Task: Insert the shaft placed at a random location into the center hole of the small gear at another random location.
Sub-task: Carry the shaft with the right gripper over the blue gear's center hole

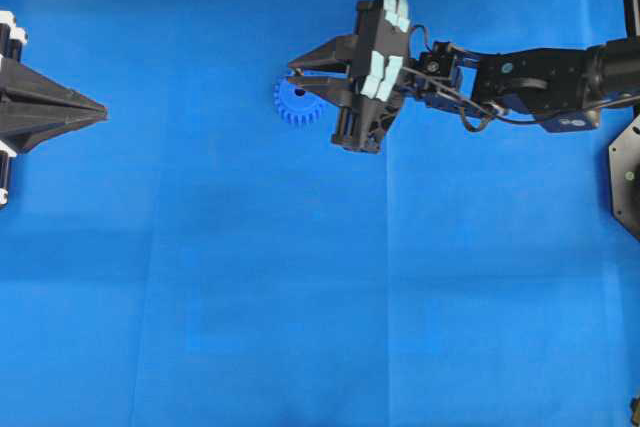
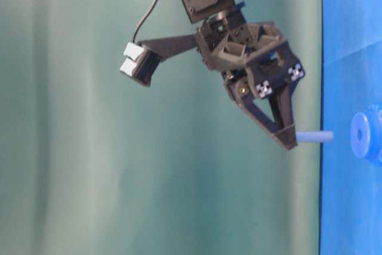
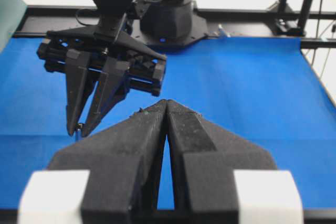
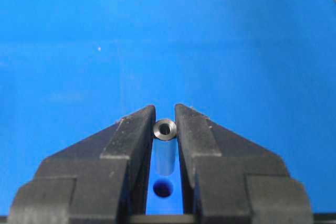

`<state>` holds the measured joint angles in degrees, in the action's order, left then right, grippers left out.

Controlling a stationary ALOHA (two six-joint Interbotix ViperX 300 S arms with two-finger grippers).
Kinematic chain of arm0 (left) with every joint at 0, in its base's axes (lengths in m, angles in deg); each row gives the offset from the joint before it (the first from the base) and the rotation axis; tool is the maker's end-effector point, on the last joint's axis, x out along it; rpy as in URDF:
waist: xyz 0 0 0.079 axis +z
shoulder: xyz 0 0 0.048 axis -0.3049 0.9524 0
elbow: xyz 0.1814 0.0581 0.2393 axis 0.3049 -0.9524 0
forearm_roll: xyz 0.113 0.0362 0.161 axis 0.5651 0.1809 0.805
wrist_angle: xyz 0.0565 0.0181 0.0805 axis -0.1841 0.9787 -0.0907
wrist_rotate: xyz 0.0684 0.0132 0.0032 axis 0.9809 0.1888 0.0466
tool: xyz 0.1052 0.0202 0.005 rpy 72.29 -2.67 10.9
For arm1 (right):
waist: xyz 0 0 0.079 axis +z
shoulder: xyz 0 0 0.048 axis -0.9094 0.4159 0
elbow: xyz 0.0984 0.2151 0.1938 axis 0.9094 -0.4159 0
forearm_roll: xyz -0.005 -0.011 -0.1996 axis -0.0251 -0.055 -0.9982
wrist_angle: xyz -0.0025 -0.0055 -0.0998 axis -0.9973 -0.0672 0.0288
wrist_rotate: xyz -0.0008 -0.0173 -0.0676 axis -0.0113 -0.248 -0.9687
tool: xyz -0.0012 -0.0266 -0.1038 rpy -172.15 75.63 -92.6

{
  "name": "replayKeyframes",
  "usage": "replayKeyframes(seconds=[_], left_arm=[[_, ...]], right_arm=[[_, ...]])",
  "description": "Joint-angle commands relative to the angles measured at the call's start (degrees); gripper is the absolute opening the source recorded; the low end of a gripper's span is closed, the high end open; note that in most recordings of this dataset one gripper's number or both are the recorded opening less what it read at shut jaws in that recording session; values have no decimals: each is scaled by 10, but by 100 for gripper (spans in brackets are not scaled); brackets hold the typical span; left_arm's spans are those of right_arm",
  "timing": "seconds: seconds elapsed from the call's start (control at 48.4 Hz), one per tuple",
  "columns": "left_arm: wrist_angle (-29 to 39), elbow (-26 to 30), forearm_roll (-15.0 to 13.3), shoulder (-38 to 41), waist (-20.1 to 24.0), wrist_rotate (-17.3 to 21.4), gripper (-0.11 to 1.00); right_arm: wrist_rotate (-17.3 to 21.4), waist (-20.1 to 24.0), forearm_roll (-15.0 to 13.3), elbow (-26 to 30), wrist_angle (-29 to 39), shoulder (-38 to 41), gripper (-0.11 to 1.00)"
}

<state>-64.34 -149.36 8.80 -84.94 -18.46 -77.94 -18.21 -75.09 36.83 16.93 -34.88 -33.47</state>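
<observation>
The small gear (image 1: 297, 104), bright blue and toothed, lies on the blue cloth; it also shows in the table-level view (image 2: 364, 135). My right gripper (image 1: 292, 73) hangs over it, shut on the shaft (image 4: 165, 129), a short blue rod. The shaft (image 2: 314, 137) points at the gear's hub with a small gap between them. In the right wrist view the center hole (image 4: 163, 188) shows as a dark round spot between the jaws, just below the shaft. My left gripper (image 1: 103, 110) is shut and empty at the far left, well away from the gear; it also shows in its own wrist view (image 3: 166, 102).
A blue cloth (image 1: 300, 297) covers the whole table. The right arm (image 1: 540, 82) reaches in from the right edge. The arm's black base (image 3: 168, 17) and frame rails stand beyond the cloth's far edge. A green backdrop (image 2: 71, 147) stands behind.
</observation>
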Motion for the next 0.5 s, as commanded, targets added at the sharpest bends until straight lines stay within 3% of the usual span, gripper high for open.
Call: replayKeyframes(seconds=[0.0,0.475], left_arm=[[-2,6,0,2,-1,0,0],[-3,6,0,2,-1,0,0]], right_arm=[[-1,1,-3,15,-3,-6,4],[0,0,-3,10,-7,21,4]])
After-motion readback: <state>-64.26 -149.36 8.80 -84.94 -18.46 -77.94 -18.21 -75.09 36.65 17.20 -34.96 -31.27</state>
